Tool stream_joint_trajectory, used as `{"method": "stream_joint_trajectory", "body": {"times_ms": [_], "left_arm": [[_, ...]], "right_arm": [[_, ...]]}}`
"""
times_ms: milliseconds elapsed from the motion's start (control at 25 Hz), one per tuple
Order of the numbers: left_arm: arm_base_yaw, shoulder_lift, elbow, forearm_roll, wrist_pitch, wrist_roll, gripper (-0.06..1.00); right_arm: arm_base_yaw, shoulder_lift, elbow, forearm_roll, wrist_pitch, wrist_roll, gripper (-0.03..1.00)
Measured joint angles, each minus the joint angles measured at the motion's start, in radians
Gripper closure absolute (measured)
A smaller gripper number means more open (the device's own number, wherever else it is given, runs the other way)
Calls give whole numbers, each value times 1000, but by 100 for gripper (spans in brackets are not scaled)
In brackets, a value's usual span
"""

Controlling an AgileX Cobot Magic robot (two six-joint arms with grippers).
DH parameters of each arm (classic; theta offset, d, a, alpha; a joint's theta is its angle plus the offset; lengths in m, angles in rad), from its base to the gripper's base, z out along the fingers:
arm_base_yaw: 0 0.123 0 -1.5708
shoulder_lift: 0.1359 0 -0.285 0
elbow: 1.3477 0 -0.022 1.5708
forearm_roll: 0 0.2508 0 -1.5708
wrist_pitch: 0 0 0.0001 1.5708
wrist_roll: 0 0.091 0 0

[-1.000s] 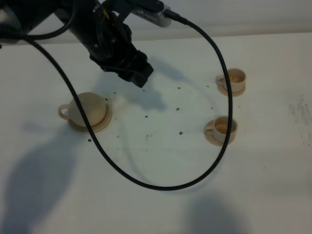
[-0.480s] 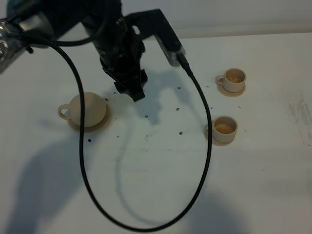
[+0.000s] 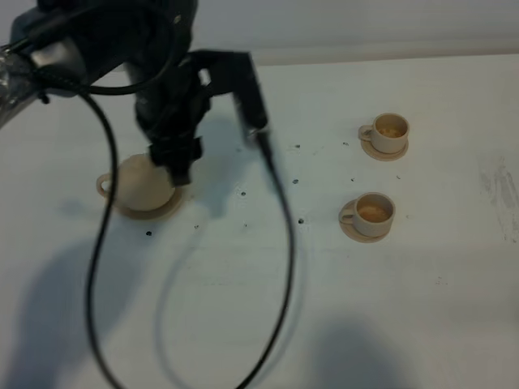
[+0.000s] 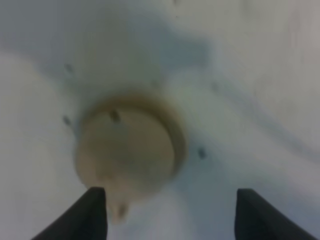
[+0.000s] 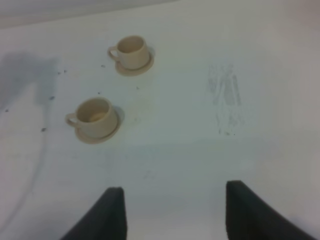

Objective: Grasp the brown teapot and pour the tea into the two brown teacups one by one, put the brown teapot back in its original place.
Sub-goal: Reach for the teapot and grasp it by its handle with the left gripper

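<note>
a: left gripper (image 4: 167,200) state?
b: jaws wide apart, nothing held. hovering just above the brown teapot (image 3: 139,186).
a: teapot where?
b: sitting on its saucer (image 3: 130,212), handle past the saucer rim.

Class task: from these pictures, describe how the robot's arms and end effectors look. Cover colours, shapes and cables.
The left arm is bulky and black, with a silvery link and a long black cable trailing from it. The left end effector and right end effector each show two dark, wedge-shaped fingers.
</note>
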Motion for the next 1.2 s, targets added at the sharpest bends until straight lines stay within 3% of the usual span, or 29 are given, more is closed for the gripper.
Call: {"method": "stream_joint_trajectory", "body": {"times_ms": [160,400,600,840,1200], "left_arm": [[86,-50,104,8,0,113,40],[191,-52,111,24,1,241,40],[244,1,111,30,1,276,40],[252,94,114,95,-32,324,43],[252,162,114,129,-161,326,61]], "right_arm": [[0,0,0,0,0,0,50],[0,0,0,0,0,0,50],[0,0,0,2,0,0,50],[0,0,0,2,0,0,50],[0,0,0,2,-1,0,50]]}}
